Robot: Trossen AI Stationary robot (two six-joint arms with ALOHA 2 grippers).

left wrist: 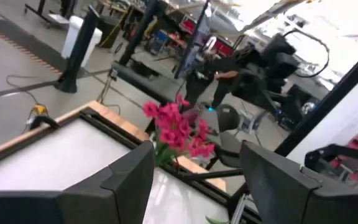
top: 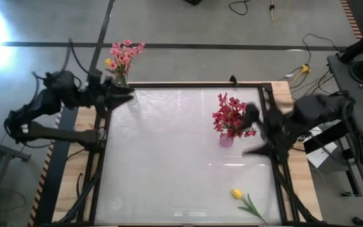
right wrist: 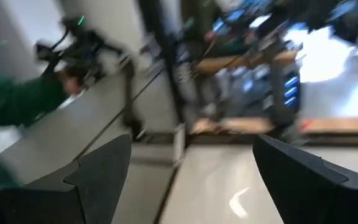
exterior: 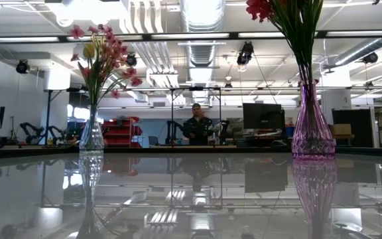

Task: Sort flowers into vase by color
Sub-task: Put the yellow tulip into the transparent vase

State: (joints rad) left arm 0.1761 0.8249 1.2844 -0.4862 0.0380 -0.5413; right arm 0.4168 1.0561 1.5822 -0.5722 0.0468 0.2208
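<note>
Glossy table (top: 169, 164): 2 vases (top: 226, 140), 1 yellow tulip (top: 237, 194).

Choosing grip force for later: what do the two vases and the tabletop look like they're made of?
Purple vase: seemingly tinted glass or clear plastic, ribbed; the stems show through it. Clear vase: colourless glass or plastic, also see-through. Tabletop: glossy, smooth white sheet, mirroring the vases and ceiling lights; the exact material is unclear.

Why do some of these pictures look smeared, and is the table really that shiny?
Right wrist view: heavy motion smear, room streaked beyond the right gripper. High view: both arms blurred; pale glare bands across the table. Low view: sharp, the purple vase and clear vase mirrored in the glossy top.
</note>
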